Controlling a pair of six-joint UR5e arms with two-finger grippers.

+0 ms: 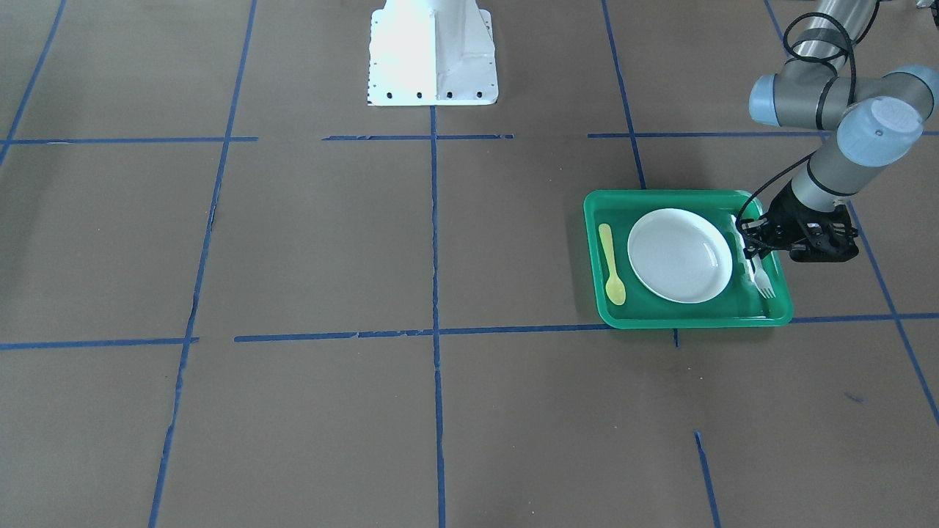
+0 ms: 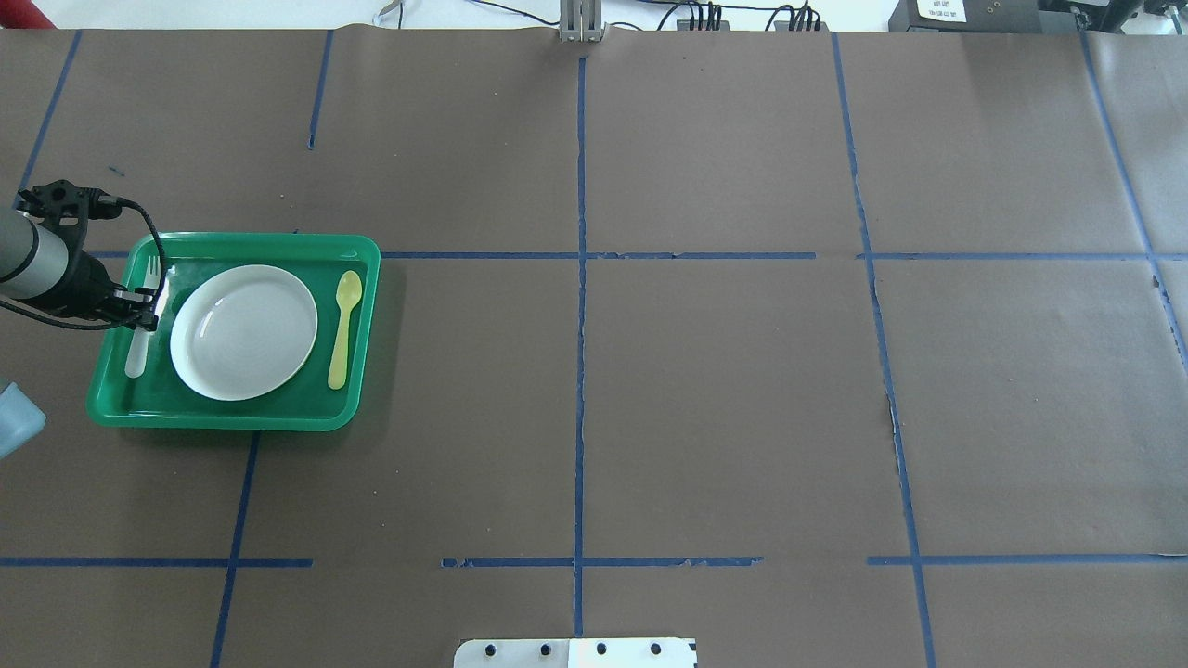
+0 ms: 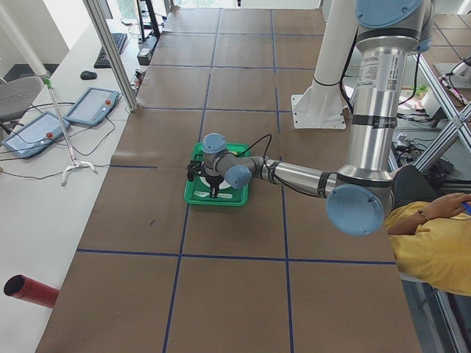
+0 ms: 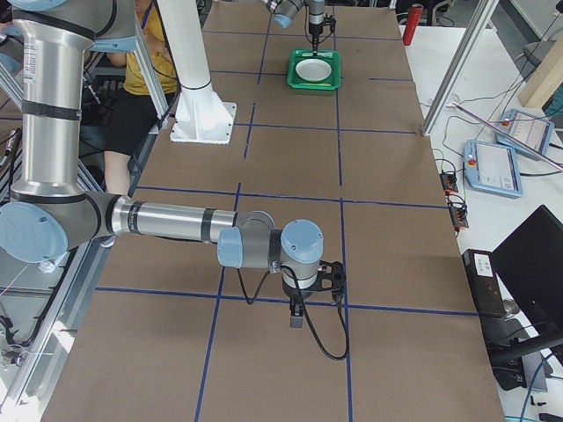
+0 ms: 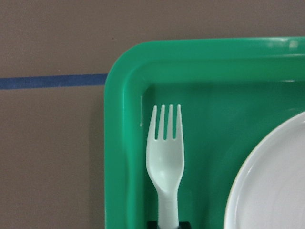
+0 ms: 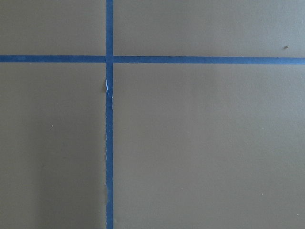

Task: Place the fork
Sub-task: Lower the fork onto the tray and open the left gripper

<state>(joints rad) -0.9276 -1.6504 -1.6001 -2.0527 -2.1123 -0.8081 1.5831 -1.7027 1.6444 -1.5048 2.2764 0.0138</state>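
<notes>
The pale fork (image 5: 165,162) lies in the green tray (image 5: 124,143) along its edge, beside the white plate (image 5: 276,181), tines toward the tray's far corner. It also shows in the overhead view (image 2: 137,357) and the front view (image 1: 764,280). My left gripper (image 1: 752,246) stands low over the tray and looks shut on the fork's handle; in the left wrist view its dark fingertips (image 5: 152,224) sit tight against the handle. My right gripper (image 4: 296,318) shows only in the right side view, above bare table; I cannot tell whether it is open or shut.
A yellow spoon (image 2: 343,325) lies in the tray (image 2: 278,239) on the other side of the plate (image 2: 243,331). The robot's white base (image 1: 433,55) stands at the middle of one table edge. Blue tape lines cross the brown tabletop.
</notes>
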